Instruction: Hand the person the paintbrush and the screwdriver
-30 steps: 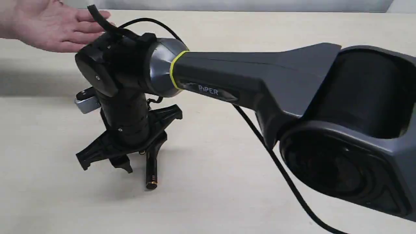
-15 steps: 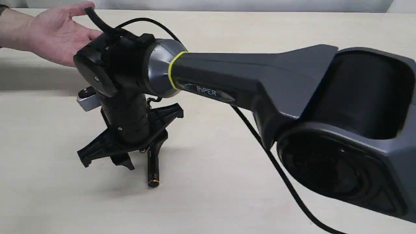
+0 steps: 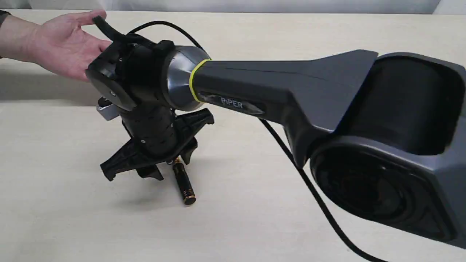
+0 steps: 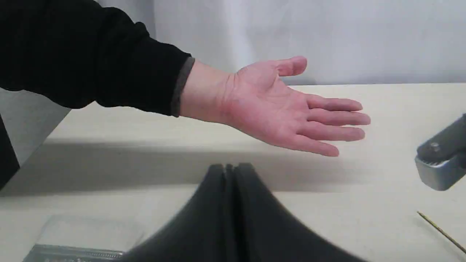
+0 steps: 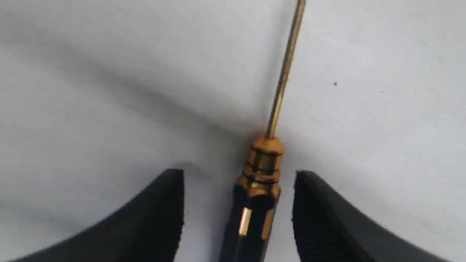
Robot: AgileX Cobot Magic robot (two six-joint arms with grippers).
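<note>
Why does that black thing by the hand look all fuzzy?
Left wrist view: the black left gripper, jaws shut, is too near the lens, so it blurs; the bare open-palmed hand is sharp. Right wrist view: the slim black-and-gold screwdriver looks slightly soft.

The screwdriver (image 5: 255, 218) has a glossy black faceted handle, a polished gold-coloured metal collar and a thin, shiny brass-toned shaft. Either side of it, the right claw (image 5: 238, 175) is matt black plastic, its pads (image 5: 314, 233) finely ribbed. The left claw (image 4: 229, 171) looks equally matt but smooth. The tabletop (image 3: 255, 225) is pale and matt, with a faint wood-look grain. The arm (image 3: 291, 83) has a satin dark-grey plastic shell, a glossier silver-grey joint (image 3: 178, 72) and a rubbery black cable (image 3: 315, 196). The person's sleeve (image 4: 91, 54) is soft black knit cloth.
</note>
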